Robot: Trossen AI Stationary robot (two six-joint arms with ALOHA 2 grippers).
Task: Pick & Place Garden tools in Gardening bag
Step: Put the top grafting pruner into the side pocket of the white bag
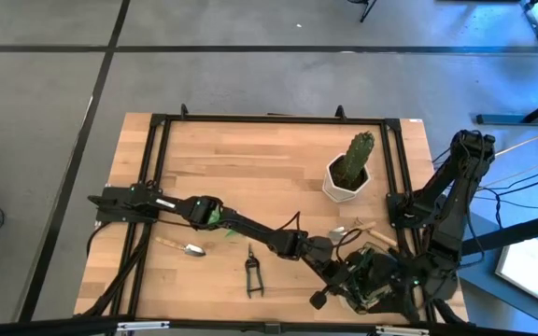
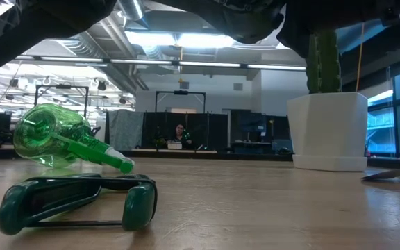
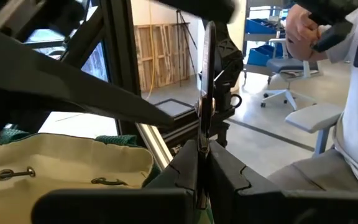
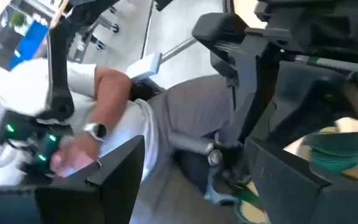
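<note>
- Left tool (image 3: 202,155) clamped shut on held shears (image 3: 207,81): thin, dark, seen edge-on, long axis upright, sticking straight out from the fingertips.
- Just beyond and below that tool, gardening bag (image 3: 61,162): soft khaki cloth, dark green trim, metal hooks.
- Right tool (image 4: 194,168) at the bag's rim, fingers apart, nothing between them.
- Back along the left arm, well away from its tool: loose shears (image 1: 252,273) flat on the wooden desk (image 1: 250,159), a silver trowel (image 1: 187,248), and a clear green spray bottle (image 2: 54,139) on its side.
- Second trowel (image 1: 358,230), wooden handle, near both tools.
- Spiny cactus (image 1: 358,154) in faceted white pot (image 2: 328,128) beside it.
- Seated person (image 4: 135,118) past the desk edge.
</note>
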